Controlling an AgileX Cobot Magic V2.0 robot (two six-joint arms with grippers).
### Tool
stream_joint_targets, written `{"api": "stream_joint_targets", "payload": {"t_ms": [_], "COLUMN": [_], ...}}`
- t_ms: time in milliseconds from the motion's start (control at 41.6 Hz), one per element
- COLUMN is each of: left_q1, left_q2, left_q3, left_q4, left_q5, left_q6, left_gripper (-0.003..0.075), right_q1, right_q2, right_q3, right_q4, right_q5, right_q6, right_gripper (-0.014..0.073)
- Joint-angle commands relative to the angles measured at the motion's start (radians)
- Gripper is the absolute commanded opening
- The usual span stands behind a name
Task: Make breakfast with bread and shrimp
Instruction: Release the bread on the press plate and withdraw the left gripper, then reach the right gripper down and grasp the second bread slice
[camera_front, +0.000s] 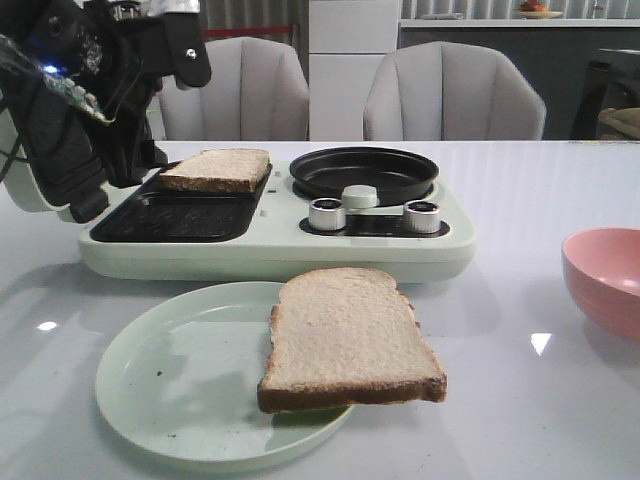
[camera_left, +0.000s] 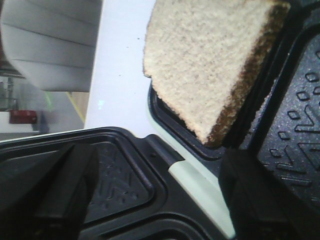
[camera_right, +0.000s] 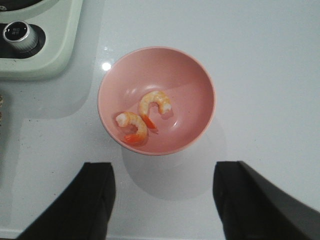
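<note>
One bread slice (camera_front: 215, 168) lies on the back of the black grill plate (camera_front: 170, 218) of a pale green breakfast maker (camera_front: 270, 255); it also shows in the left wrist view (camera_left: 210, 60). The other bread slice (camera_front: 345, 335) lies on a pale green plate (camera_front: 170, 370) and overhangs its right rim. Two shrimp (camera_right: 155, 102) (camera_right: 132, 125) lie in a pink bowl (camera_right: 190, 85), seen at the right edge of the front view (camera_front: 605, 275). My left gripper (camera_left: 160, 200) is open by the raised lid (camera_left: 120, 170), near its hinge corner. My right gripper (camera_right: 164, 170) is open and empty above the table beside the bowl.
The maker's lid (camera_front: 45, 150) stands open at the far left under my left arm. A round black pan (camera_front: 363, 170) and two metal knobs (camera_front: 327, 214) (camera_front: 422, 216) sit on the maker's right half. Two grey chairs (camera_front: 450, 95) stand behind the table.
</note>
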Motion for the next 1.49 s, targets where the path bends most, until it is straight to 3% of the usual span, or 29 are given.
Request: {"api": "stream_joint_targets", "payload": {"t_ms": [0,120,288,408,817,1249,1466], "left_q1": [-0.085,-0.196,-0.362,-0.463,-0.686,-0.688,-0.688], "left_q2": [-0.112,-0.162,-0.237,-0.295,-0.592,-1.047,-1.201], "left_q3": [0.016,0.032,0.032,0.032,0.048,0.330,0.415], "left_q4": [-0.031,-0.268,-0.862,-1.096,-1.396,-1.603,-1.629], "left_q5": [0.194,0.330,0.469,0.557,0.575,0.403,0.274], "left_q6": [-0.027,-0.018,0.247,0.283,0.331,0.331,0.331], "left_gripper": [0.0549,0.0550,0.0549,0.0549,0.0549,0.0549,0.0549], "right_q1": [0.000,0.000,0.000,0.000,0.000,0.000,0.009], "right_q2": [-0.003,-0.003,-0.003,-0.003,-0.003,-0.003,0.043], "right_q3": [-0.035,-0.035,-0.035,-0.035,-0.035,-0.031,-0.019], "right_q4": [0.004,0.004,0.004,0.004,0.004,0.016,0.180], "right_q5": [-0.060,-0.060,-0.060,-0.060,-0.060,-0.078,-0.023], "right_q6": [-0.004,-0.004,-0.004,-0.004,-0.004,-0.004,-0.019], "right_gripper": [0.0531,0.0531,0.0531,0.0531,0.0531,0.0531,0.0531]}}
